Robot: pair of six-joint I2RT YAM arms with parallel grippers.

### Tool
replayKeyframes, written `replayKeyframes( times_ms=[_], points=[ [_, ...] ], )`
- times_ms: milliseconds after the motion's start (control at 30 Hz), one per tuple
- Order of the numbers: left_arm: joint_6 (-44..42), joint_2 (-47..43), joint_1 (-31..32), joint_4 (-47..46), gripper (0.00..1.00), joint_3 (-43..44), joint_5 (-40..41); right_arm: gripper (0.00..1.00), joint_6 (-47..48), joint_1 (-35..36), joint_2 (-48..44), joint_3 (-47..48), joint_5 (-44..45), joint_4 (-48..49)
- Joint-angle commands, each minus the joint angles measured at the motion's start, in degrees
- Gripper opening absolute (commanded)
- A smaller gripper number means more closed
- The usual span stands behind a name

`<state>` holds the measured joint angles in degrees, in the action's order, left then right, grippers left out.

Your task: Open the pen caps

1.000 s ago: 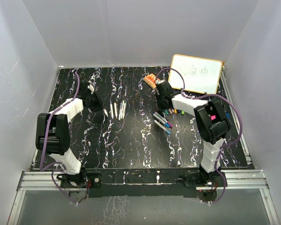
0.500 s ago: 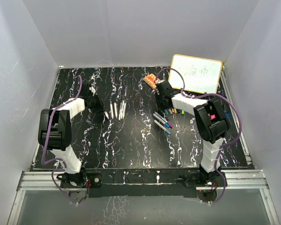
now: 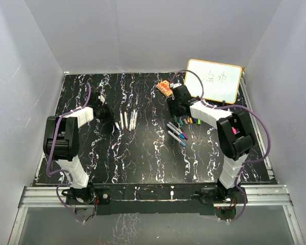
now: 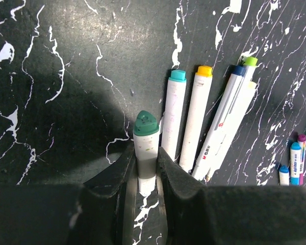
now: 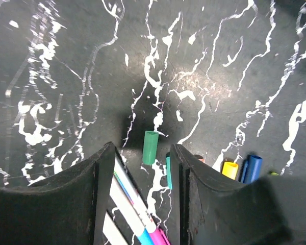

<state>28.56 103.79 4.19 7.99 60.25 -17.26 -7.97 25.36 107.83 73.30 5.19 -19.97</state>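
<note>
My left gripper (image 4: 145, 155) is shut on a white marker (image 4: 146, 145) with a green end, low over the table; it also shows in the top view (image 3: 106, 109). Beside it lie several white markers (image 4: 194, 127) with teal, yellow, blue and green ends. My right gripper (image 5: 143, 153) is open and empty, low over loose pen caps. A green cap (image 5: 150, 147) lies between its fingers and a teal cap (image 5: 168, 172) lies against the right finger. Yellow (image 5: 229, 169) and blue (image 5: 252, 168) caps lie to the right. Capped pens (image 5: 137, 214) lie under the left finger.
An orange patterned block (image 3: 164, 88) lies just behind the right gripper (image 3: 177, 107). A whiteboard (image 3: 214, 80) leans at the back right. Capped pens (image 3: 176, 133) lie in front of the cap cluster (image 3: 187, 121). The marker row (image 3: 127, 120) is mid-table.
The left arm's elbow has swung right and its gripper with the marker has shifted slightly toward the marker row. The right arm's elbow has moved right, its gripper rising slightly and opening.
</note>
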Motion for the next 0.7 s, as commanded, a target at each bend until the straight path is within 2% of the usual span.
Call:
replayKeyframes(
  times_ms=[0, 167, 433, 567, 667],
  points=[
    [0.2, 0.2, -0.4, -1.0, 0.18, -0.1, -2.3, 0.46, -0.2, -0.3, -8.6, -0.8, -1.1, 2.0],
    [0.2, 0.2, -0.4, -1.1, 0.27, -0.3, -2.3, 0.47, -0.4, -0.1, -14.2, -4.3, -3.1, 2.3],
    [0.3, -1.4, -0.4, -0.4, 0.29, -0.2, -1.3, 0.48, -0.2, 2.7, -19.0, -9.9, -3.7, 2.0],
    [1.2, -7.0, -0.4, 0.1, 0.30, -0.6, 1.4, 0.48, -0.2, 5.4, -20.1, -12.6, -3.4, 2.4],
    [1.6, -13.8, -0.4, -0.5, 0.35, -1.4, 4.0, 0.48, -0.2, 8.1, -20.4, -14.4, -2.1, 2.5]
  ],
)
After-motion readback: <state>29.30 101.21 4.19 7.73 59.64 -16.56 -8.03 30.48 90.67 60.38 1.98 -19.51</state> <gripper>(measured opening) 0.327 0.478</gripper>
